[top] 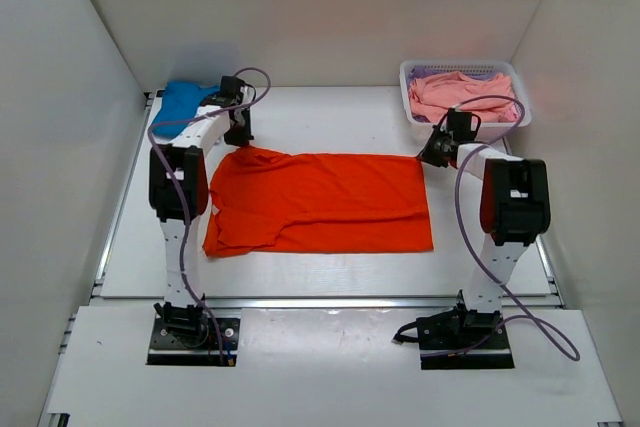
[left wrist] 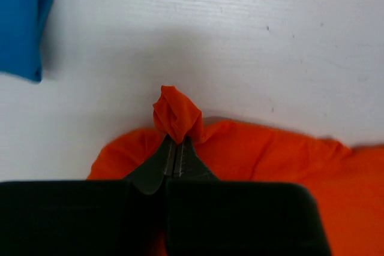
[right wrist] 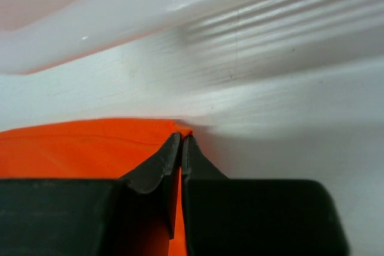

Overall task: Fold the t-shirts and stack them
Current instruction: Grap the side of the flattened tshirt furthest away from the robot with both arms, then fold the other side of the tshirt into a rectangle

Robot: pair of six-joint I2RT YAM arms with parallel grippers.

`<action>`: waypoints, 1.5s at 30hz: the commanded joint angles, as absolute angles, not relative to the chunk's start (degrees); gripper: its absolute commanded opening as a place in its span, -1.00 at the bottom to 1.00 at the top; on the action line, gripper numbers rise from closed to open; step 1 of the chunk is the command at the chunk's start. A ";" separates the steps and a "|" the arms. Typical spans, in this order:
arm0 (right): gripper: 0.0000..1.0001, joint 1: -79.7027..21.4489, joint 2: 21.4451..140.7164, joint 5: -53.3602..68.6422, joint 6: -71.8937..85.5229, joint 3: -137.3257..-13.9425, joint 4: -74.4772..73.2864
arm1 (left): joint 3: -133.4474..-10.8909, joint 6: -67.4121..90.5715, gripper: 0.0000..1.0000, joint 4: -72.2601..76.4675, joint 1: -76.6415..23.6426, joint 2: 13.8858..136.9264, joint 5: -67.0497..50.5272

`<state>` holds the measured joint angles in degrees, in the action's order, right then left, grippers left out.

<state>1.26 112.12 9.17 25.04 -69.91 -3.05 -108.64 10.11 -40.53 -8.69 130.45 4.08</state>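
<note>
Mid-counter, orange t-shirt (top: pixel 320 202) lies spread flat; left gripper (left wrist: pixel 175 148) is clamped on its far-left corner, cloth bunched above the tips, and right gripper (right wrist: pixel 182 142) is clamped on its far-right corner. Blue t-shirt (top: pixel 183 100) sits at far-left counter corner. Pink t-shirts (top: pixel 458 92) are piled in white basket (top: pixel 409 97), far-right corner.

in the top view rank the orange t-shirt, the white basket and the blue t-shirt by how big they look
1. orange t-shirt, by far the largest
2. white basket
3. blue t-shirt, smallest as seen; it is partly hidden, so its full size is unsure
</note>
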 commanded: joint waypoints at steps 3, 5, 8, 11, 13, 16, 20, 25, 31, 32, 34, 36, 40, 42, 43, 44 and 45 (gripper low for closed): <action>-1.00 1.23 103.54 10.81 22.06 -66.72 0.35 | -100.31 9.23 -1.00 -39.47 -7.82 115.41 2.29; -0.99 1.75 99.86 11.07 21.53 -64.09 1.48 | -92.94 9.58 -1.00 -36.84 -7.29 110.07 2.46; -1.00 3.33 96.07 13.35 22.23 -59.60 2.29 | -84.49 9.85 -1.00 -34.90 -6.86 103.63 2.11; -0.99 3.96 93.79 14.59 21.10 -56.44 1.41 | -77.63 10.63 -1.00 -34.19 -6.68 98.27 1.59; -1.00 4.22 92.29 15.03 20.22 -54.86 0.88 | -72.53 10.37 -1.00 -33.31 -6.94 94.41 1.41; -1.00 4.66 90.80 15.47 19.77 -52.57 0.44 | -66.73 11.07 -1.00 -32.35 -7.73 89.41 1.67; -1.00 5.19 88.69 16.09 19.42 -49.58 0.88 | -60.75 11.60 -1.00 -31.82 -7.82 85.09 1.50; -1.00 4.40 85.44 15.91 19.51 -46.06 0.44 | -55.38 11.34 -1.00 -31.82 -7.21 81.66 2.20; -1.00 4.04 79.64 15.73 20.21 -40.26 0.18 | -52.03 11.52 -1.00 -31.64 -6.94 78.23 2.73; -1.00 3.78 78.32 15.91 20.13 -39.82 0.00 | -51.60 11.69 -1.00 -31.47 -6.94 78.05 2.99; -1.00 3.17 75.95 15.65 20.57 -37.28 -2.37 | -50.54 11.77 -1.00 -31.64 -7.03 77.43 2.63; -0.84 3.43 72.26 15.03 21.35 -35.35 -3.68 | -49.83 12.04 -0.74 -31.72 -6.86 76.12 2.37; -0.37 4.48 66.73 12.58 22.76 -34.01 -9.91 | -48.17 13.27 -0.18 -32.34 -7.21 73.57 2.72; -0.32 4.48 63.92 11.34 23.20 -33.93 -11.68 | -46.77 14.15 -0.10 -31.30 -6.51 71.55 3.07; -0.30 4.13 62.59 10.03 23.20 -34.71 -12.47 | -46.76 14.85 -0.09 -31.38 -6.85 70.59 2.90; -0.30 3.96 61.97 9.15 23.38 -35.76 -12.31 | -46.76 14.85 -0.09 -31.46 -6.68 69.79 1.94; -0.30 3.69 62.40 8.88 22.94 -35.86 -12.04 | -46.67 15.29 -0.13 -31.29 -7.29 69.52 2.02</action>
<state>4.14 64.14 12.23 22.72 -34.02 -11.33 -47.13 13.65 -32.62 -7.18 72.97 2.17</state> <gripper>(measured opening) 0.350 0.443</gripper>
